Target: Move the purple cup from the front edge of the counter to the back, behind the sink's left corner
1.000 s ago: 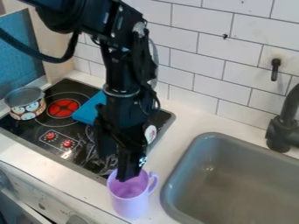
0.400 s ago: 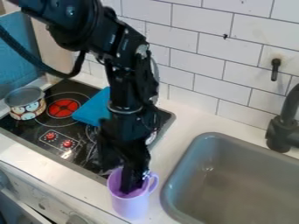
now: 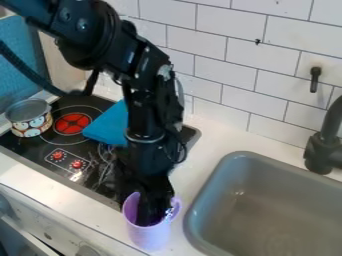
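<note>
The black gripper [image 3: 153, 217] hangs down over the counter with its lower end inside the mouth of a purple mug [image 3: 148, 236]. Its tips are hidden by the mug's wall and the dark interior, and how they stand cannot be made out. The mug is upright on the white counter, between the stove and the sink, its handle on the right side. Behind the arm, a blue object [image 3: 107, 126] lies on the stove top.
A small pot with a cartoon face [image 3: 29, 118] stands at the stove's [image 3: 93, 107] left side. To the right is the grey sink [image 3: 267, 205] with a black faucet [image 3: 324, 145]. A white tiled wall [image 3: 220, 65] rises behind the counter.
The gripper has come down from the mug's rim into the mug, and the upper arm has lowered and shifted right. The mug has stayed in place.
</note>
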Robot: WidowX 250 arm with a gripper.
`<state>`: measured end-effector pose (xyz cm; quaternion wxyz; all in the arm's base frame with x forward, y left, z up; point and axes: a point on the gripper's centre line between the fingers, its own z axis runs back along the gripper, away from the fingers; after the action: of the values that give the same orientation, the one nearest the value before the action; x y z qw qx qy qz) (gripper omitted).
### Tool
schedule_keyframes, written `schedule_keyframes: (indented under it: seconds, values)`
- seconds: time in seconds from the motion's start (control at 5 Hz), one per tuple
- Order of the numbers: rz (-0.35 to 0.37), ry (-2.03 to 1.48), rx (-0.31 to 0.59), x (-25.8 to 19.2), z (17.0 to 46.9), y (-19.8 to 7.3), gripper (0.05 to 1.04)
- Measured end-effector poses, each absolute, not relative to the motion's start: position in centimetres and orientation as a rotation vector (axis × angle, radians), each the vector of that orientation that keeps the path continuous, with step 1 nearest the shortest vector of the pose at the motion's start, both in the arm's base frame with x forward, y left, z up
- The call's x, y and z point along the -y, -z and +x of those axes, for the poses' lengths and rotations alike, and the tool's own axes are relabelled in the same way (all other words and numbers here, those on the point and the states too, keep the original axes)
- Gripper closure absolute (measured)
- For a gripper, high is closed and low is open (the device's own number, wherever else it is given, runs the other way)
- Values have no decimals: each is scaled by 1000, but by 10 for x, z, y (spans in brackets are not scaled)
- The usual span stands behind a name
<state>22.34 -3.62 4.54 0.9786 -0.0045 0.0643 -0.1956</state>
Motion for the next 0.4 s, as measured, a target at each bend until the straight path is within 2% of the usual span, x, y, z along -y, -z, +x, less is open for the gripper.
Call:
schedule_keyframes:
  seconds: [0.2,0.4]
  values:
    - [-8,386,-125,36,224,-45,728]
    - [-4,380,-128,35,223,-46,928]
